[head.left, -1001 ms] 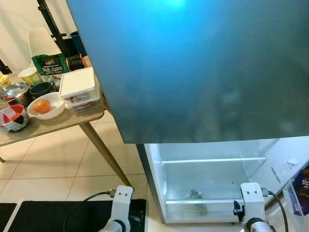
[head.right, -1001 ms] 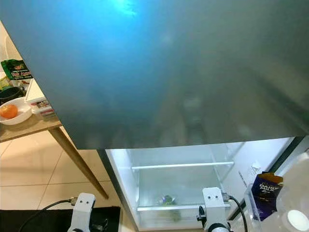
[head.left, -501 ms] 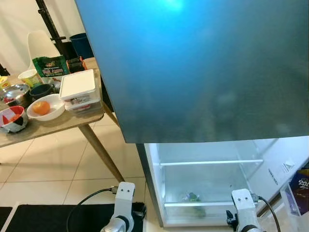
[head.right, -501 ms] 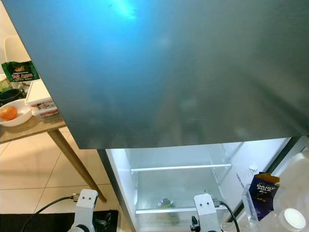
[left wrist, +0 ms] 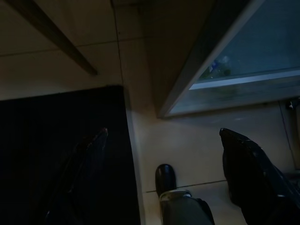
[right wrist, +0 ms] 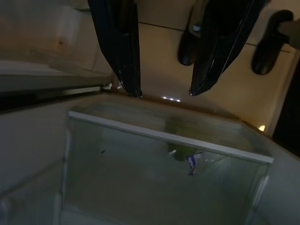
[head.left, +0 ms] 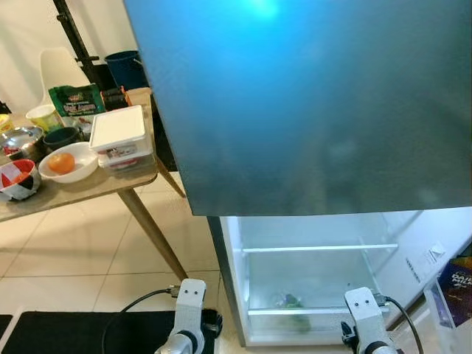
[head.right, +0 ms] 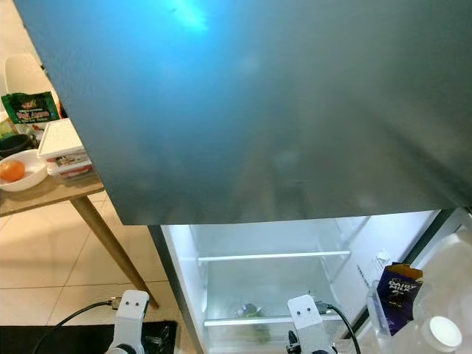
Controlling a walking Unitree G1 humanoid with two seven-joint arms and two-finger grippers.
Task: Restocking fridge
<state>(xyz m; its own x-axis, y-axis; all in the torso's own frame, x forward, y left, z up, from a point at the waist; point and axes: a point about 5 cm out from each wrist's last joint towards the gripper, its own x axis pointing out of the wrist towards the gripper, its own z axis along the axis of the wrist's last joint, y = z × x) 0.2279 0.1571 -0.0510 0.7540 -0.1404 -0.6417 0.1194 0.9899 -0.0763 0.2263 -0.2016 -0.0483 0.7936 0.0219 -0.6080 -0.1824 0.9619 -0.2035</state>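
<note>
The fridge's lower compartment point(head.left: 317, 273) stands open and lit, below the shut dark teal upper door point(head.left: 310, 103). A glass shelf point(head.left: 317, 248) crosses it, and a small green item point(head.left: 293, 301) lies under the lower glass point(right wrist: 180, 152). A purple chocolate packet point(head.right: 397, 289) and a white bottle point(head.right: 441, 328) sit in the door rack on the right. My right gripper point(right wrist: 164, 93) hangs open in front of the compartment, holding nothing. My left gripper point(left wrist: 163, 132) is open wide above the floor, beside the fridge's bottom corner.
A wooden table point(head.left: 81, 188) at the left carries a white lidded box point(head.left: 119, 133), a bowl with an orange point(head.left: 65, 164), a green bag point(head.left: 76, 99) and other bowls. A black mat point(head.left: 88, 332) lies on the tiled floor. A person's foot point(left wrist: 165, 176) is below the left gripper.
The whole picture has shifted a little, so the camera moved. My right wrist has drifted left and slightly lower in the picture; the left wrist holds its place.
</note>
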